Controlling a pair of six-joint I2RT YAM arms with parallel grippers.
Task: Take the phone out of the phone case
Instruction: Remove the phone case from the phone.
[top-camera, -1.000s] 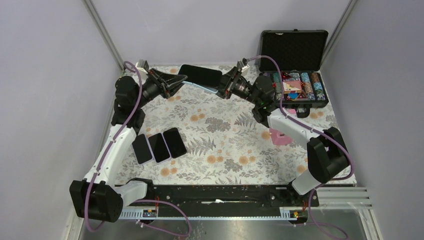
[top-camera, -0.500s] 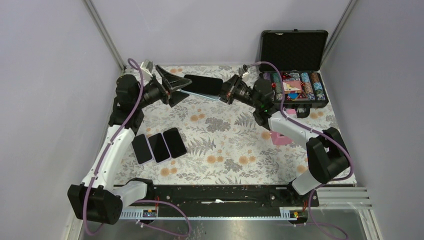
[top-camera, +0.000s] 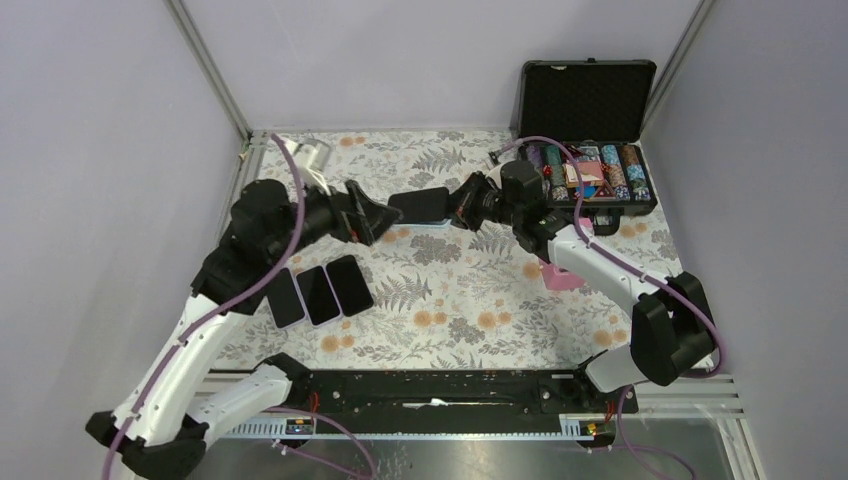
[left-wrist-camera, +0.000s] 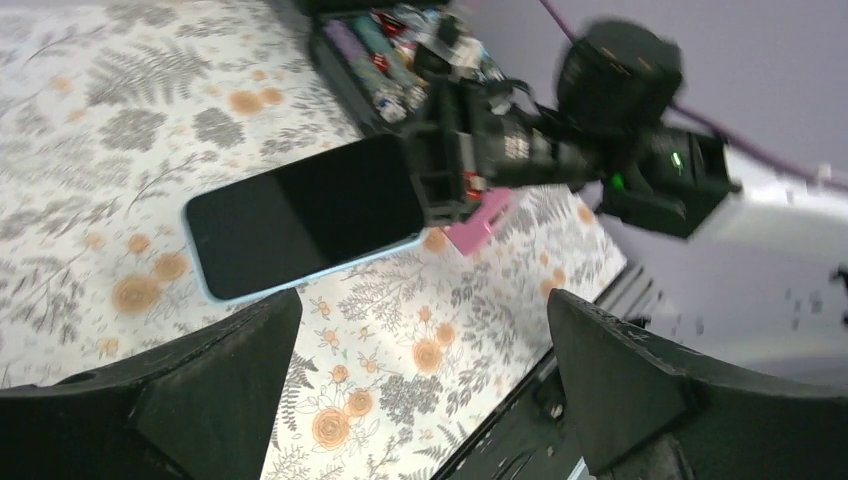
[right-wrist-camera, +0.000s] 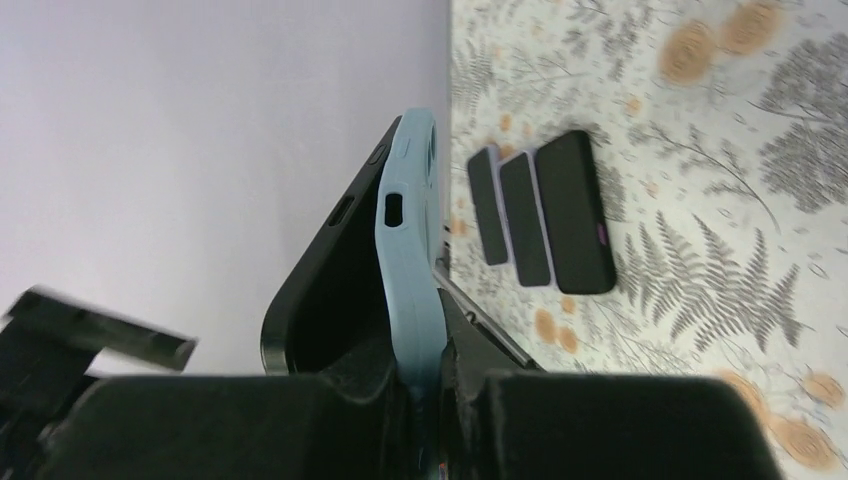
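The black phone (top-camera: 420, 204) in its light blue phone case (left-wrist-camera: 322, 270) hangs level above the mat's far middle. My right gripper (top-camera: 458, 205) holds its right end. In the right wrist view the gripper (right-wrist-camera: 420, 375) is shut on the blue phone case (right-wrist-camera: 410, 250), and the phone (right-wrist-camera: 330, 270) leans away from the case at the gripped end, meeting it only at the far tip. My left gripper (top-camera: 385, 215) stands open just left of the phone, touching nothing. In the left wrist view its fingers (left-wrist-camera: 200, 390) spread wide below the phone (left-wrist-camera: 305, 215).
Three dark phones (top-camera: 320, 290) lie side by side on the floral mat at the left. An open black case of poker chips (top-camera: 590, 170) stands at the back right. A pink object (top-camera: 560, 272) lies under the right forearm. A black rail (top-camera: 430, 390) runs along the near edge.
My left gripper has let go of the phone's left end, opened wide and drawn back. The right gripper has closed tighter and brought the phone lower and nearer.
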